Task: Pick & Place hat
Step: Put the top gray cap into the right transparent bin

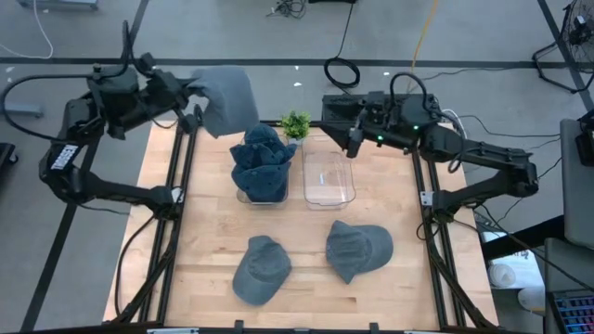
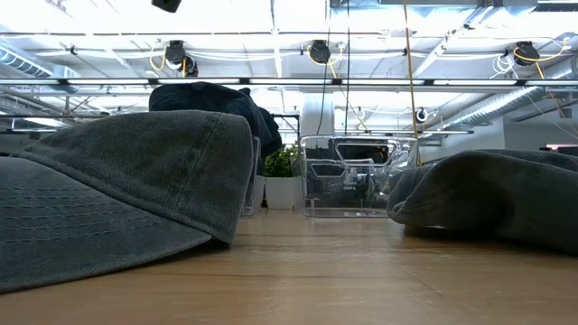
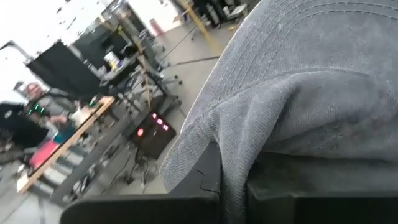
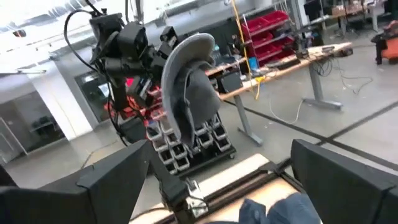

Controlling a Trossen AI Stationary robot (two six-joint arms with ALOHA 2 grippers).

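left gripper (image 1: pixel 197 97) jaws clamped on grey denim cap (image 1: pixel 227 97), high over tabletop (image 1: pixel 306 241) edge. right gripper (image 1: pixel 355 141) jaws gaped empty. risk: cap snagged overfull left bin (image 1: pixel 262 186), tumbled off.

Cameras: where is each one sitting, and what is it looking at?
High view: above the table, looking down; both arms show.
Low view: at tabletop height, looking across two caps toward the clear bin; no arm shows.
Left wrist view: on the left arm, filled by its held cap.
Right wrist view: on the right arm; own fingers show.
Shared: held cap, also right wrist.
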